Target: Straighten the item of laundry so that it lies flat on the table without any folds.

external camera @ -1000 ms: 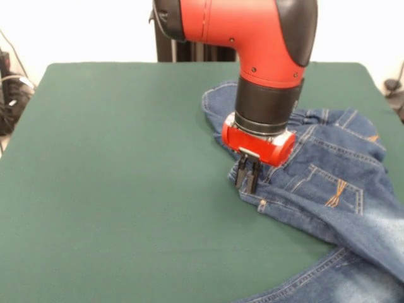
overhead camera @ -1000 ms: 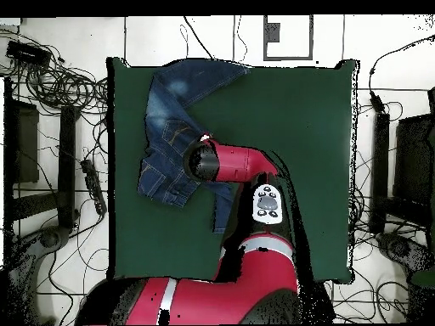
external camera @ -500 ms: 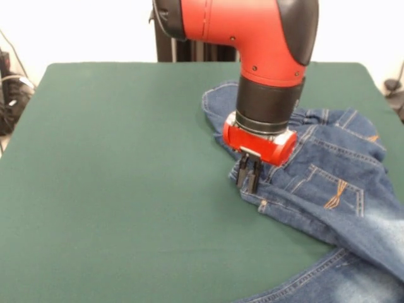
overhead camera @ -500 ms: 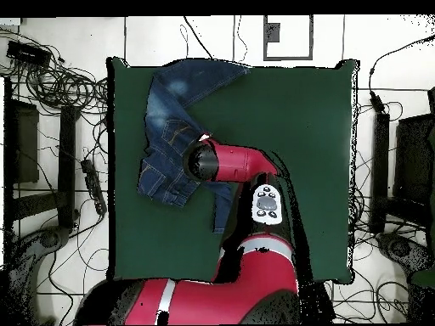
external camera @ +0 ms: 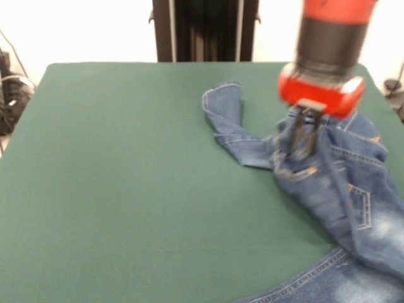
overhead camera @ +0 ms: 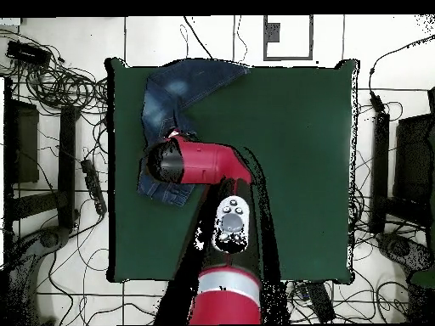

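Note:
A pair of blue jeans (external camera: 334, 196) lies crumpled on the right side of the dark green table (external camera: 126, 189), with one folded part reaching toward the middle. My gripper (external camera: 305, 137) is shut on a bunch of the denim and holds it raised above the table, so the cloth hangs from it in a peak. In the overhead view the jeans (overhead camera: 183, 85) lie at the table's (overhead camera: 297, 127) upper left, and the red arm (overhead camera: 191, 163) covers the gripper and part of the jeans.
The black pedestal (external camera: 205, 28) stands behind the table's far edge. Cables (external camera: 9, 88) lie off the left edge. In the overhead view, cables and racks (overhead camera: 51, 127) surround the table. The jeans run past the picture's right and bottom edges in the front view.
The gripper has swung right in the front view and risen, dragging the pinched denim with it. The jeans' folded part still reaches toward the table's middle.

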